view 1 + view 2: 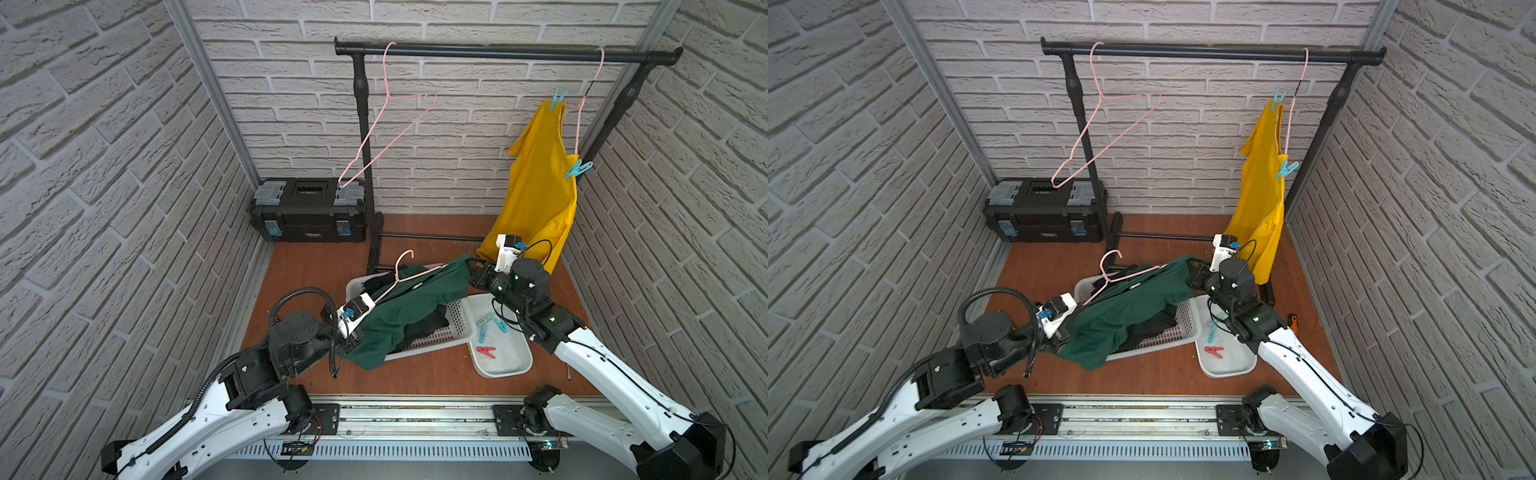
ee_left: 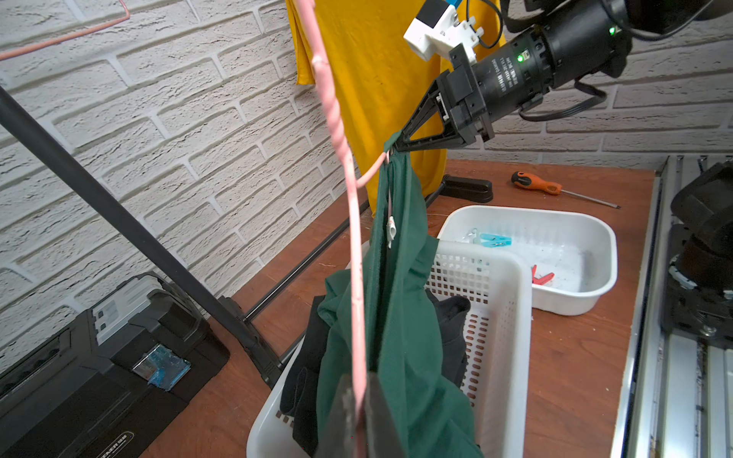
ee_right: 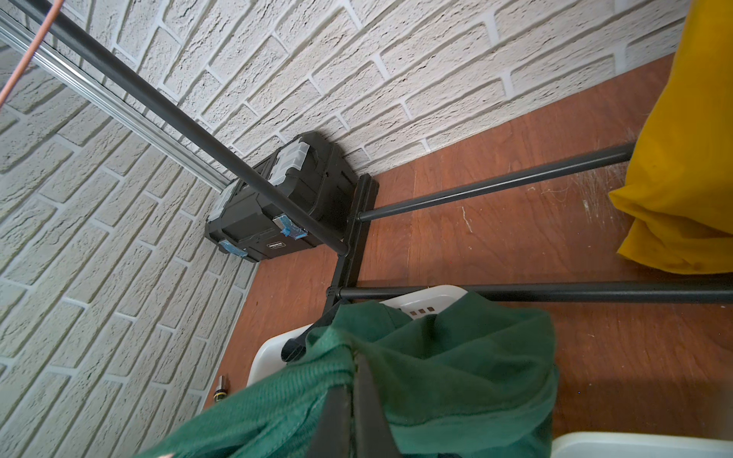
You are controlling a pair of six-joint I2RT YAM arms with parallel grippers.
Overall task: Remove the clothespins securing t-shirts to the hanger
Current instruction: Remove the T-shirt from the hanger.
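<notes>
Left gripper [image 2: 360,402]: fingers closed on the wire of the held hanger [image 2: 354,246], bottom centre of the left wrist view, with green cloth against them.
Right gripper [image 2: 394,146]: jaws closed, pinching the green t-shirt [image 1: 399,316] where the hanger arm ends. The shirt is slung between the two grippers over the basket [image 2: 503,309]. No peg visible on it.
Black t-shirt [image 2: 452,317]: in the basket, under the green one.
Tray [image 2: 575,301], touching the basket: teal pegs [image 1: 492,326] and the red peg [image 1: 486,352] lie loose in it.

Yellow t-shirt [image 1: 536,199]: hangs from the rail hanger [image 1: 579,124] on the rail [image 1: 498,52], upper right in both top views.
- Upper peg [image 1: 557,99]: on the shoulder, long axis near upright, handles up.
- Lower peg [image 1: 578,169]: on the other shoulder, long axis slanting, handles out to frame right.

Judgement: these two are what remains. Both lie above and beyond the right gripper, which is clearly the nearer. The left is well apart, across the basket. Neither hand is free.

Writing:
- White print on the right arm's black wrist housing: too small to read.
- Screwdriver [image 2: 535,183]: mark on the handle illegible.
- Toolbox [image 1: 309,212] at the back wall: front badge ends in "ENER", the rest cut off.
</notes>
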